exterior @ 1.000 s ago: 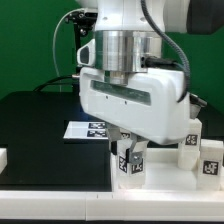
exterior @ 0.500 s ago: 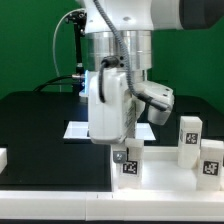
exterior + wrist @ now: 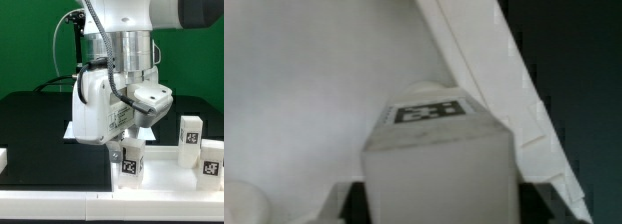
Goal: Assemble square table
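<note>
My gripper (image 3: 126, 150) is shut on a short white leg (image 3: 130, 163) with a black-and-white tag, held upright over the square table top (image 3: 165, 168) at its corner nearest the exterior view's left. In the wrist view the leg (image 3: 434, 150) fills the space between my dark fingers (image 3: 356, 203), its tag facing the camera. Past it lie the white top (image 3: 313, 80) and its raised rim (image 3: 491, 60). Whether the leg's lower end sits in a corner hole is hidden.
Two more tagged legs (image 3: 190, 132) (image 3: 212, 162) stand at the exterior view's right. The marker board (image 3: 72, 130) lies behind my hand on the black mat. A small white part (image 3: 3, 157) shows at the left edge. A green wall and a stand are behind.
My hand has turned about its upright axis over the last second while staying over the same spot, with the leg still gripped below it.
</note>
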